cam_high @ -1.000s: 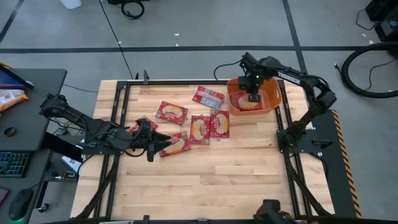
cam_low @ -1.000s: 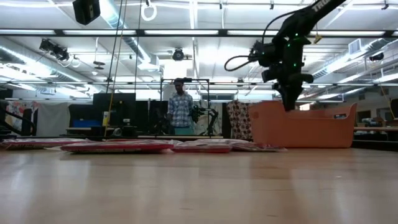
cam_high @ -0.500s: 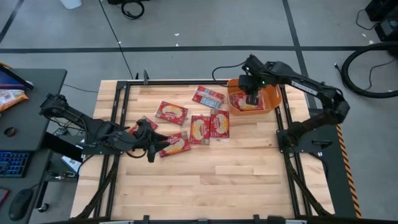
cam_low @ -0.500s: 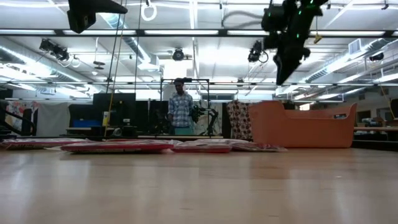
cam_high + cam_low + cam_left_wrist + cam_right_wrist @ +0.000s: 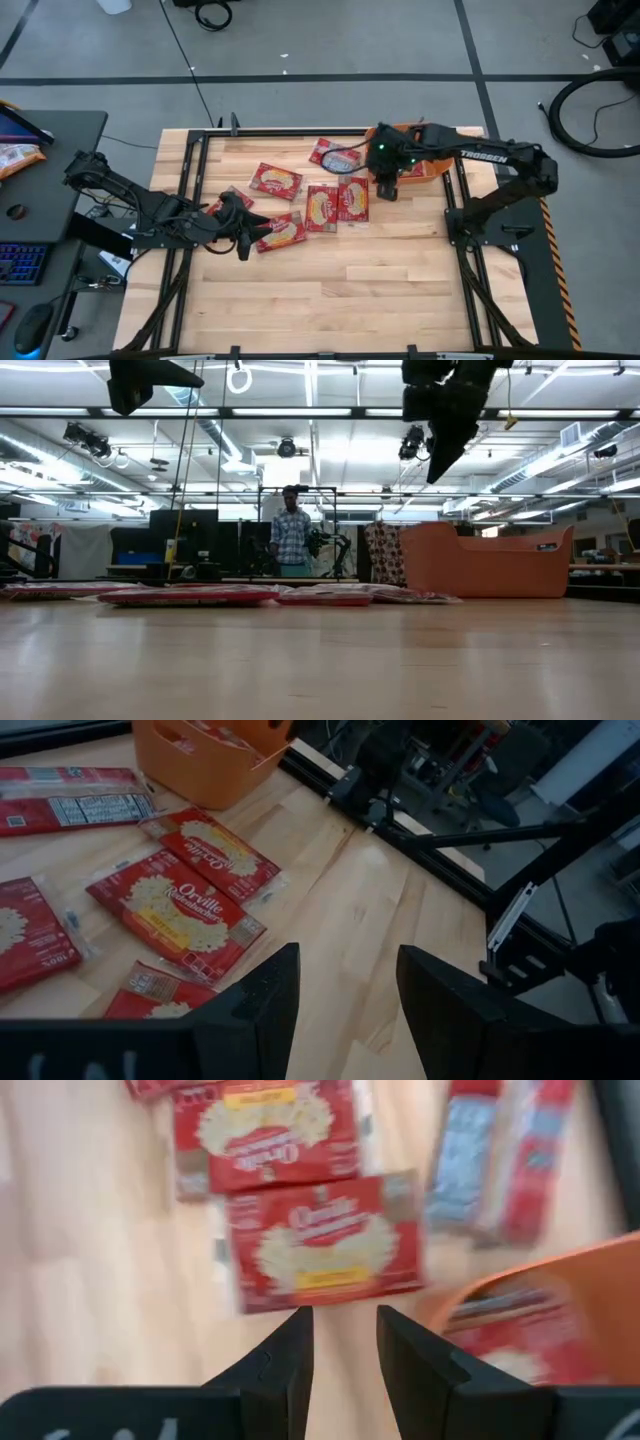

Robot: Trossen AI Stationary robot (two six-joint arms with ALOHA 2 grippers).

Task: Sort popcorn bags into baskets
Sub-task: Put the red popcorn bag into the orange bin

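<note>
Your right pincer (image 5: 385, 188), spread and empty, hung beside the orange basket (image 5: 432, 165); its wrist view showed a popcorn bag (image 5: 322, 1240) on the table (image 5: 330, 280). Your left pincer (image 5: 340, 985) waited spread.

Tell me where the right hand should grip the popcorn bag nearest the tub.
Grip the bag by its tub-side long edge, coming straight down. It lies flat on the table, its other long edge against another bag. The right hand, open, hovers just beside that edge, next to the tub.
</note>
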